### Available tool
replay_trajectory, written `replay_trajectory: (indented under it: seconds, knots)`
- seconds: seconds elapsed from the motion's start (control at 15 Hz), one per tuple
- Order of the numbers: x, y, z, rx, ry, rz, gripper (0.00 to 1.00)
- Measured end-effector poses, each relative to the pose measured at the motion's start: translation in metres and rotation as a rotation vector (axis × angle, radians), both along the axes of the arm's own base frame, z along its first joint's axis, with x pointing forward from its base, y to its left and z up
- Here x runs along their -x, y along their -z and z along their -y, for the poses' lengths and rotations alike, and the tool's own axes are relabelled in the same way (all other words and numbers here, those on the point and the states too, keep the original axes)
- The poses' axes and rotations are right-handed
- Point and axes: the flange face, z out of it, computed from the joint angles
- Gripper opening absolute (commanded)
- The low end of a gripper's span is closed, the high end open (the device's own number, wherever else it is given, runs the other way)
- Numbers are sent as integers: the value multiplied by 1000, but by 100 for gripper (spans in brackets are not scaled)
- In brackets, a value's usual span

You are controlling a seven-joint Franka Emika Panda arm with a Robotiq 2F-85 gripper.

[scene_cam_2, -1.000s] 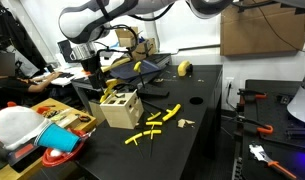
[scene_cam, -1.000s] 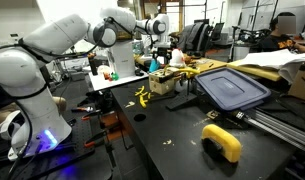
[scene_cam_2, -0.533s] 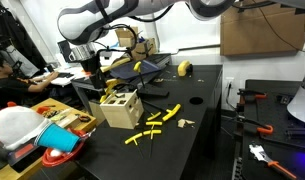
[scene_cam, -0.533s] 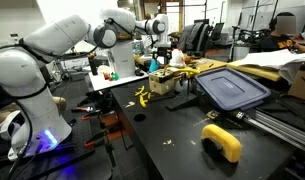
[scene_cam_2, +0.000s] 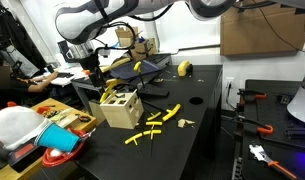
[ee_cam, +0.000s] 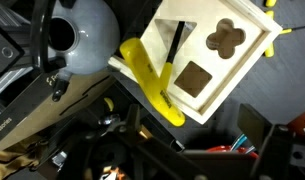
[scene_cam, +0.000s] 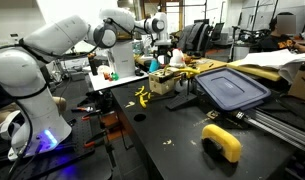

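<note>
My gripper [scene_cam_2: 94, 72] hangs with jaws spread and empty, just above and to the upper left of the wooden box [scene_cam_2: 120, 106] on the black table [scene_cam_2: 197, 105]. In the wrist view, a yellow stick [ee_cam: 152, 85] lies across the box's top, its long axis running upper left to lower right. Loose yellow pieces [scene_cam_2: 157, 125] crowd the table at the box's lower right.

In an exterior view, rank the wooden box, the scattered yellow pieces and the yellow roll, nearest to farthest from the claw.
1. Wooden box, just below the claw.
2. Scattered yellow pieces, on the table beside the box.
3. Yellow roll, at the table's far end.
</note>
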Motion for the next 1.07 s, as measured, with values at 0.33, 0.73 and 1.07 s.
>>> replay_trajectory:
  seconds: [0.33, 0.73, 1.07]
  knots:
    - [-2, -7, 1, 18, -4, 20, 100]
    - [-2, -10, 1, 20, -4, 28, 100]
    - [-2, -10, 1, 20, -4, 28, 100]
